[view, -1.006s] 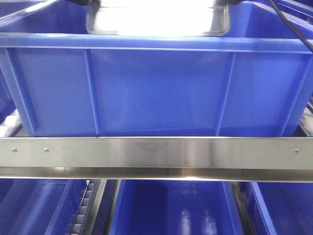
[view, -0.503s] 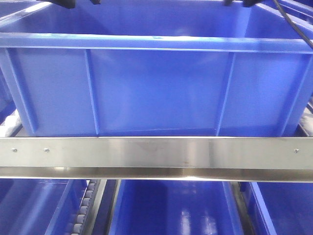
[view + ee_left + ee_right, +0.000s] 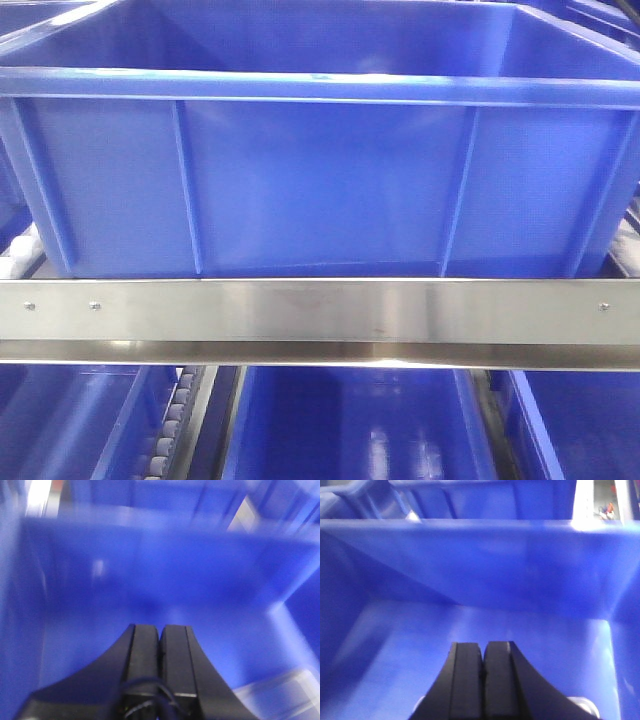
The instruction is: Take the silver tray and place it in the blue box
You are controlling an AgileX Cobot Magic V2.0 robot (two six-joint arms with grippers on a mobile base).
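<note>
Blue plastic fills the front view: one large blue box [image 3: 320,170] with a thick lipped rim and two vertical ribs on its near wall. It sits just behind one horizontal steel bar [image 3: 320,320] that spans the whole width; three small screws show on the bar, two at its left end and one at its right. Below the bar lie three more blue crates [image 3: 350,430], partly cut off by the frame edge. One strip of small white rollers [image 3: 170,425] runs between the left and middle lower crates. The silver tray does not show in this view; the near wall hides the inside of the box, so its place cannot be told from here.

Left wrist view, blurred: one left gripper [image 3: 160,635], its two black jaws pressed together with nothing between them, above the blue floor and walls of the box interior. A pale, shiny patch at the lower right corner is too blurred to identify.

Right wrist view: one right gripper [image 3: 483,652], two black jaws likewise pressed together and holding nothing, over the box floor. Two small pale rounded bits flank the jaw base; what they are cannot be told.
</note>
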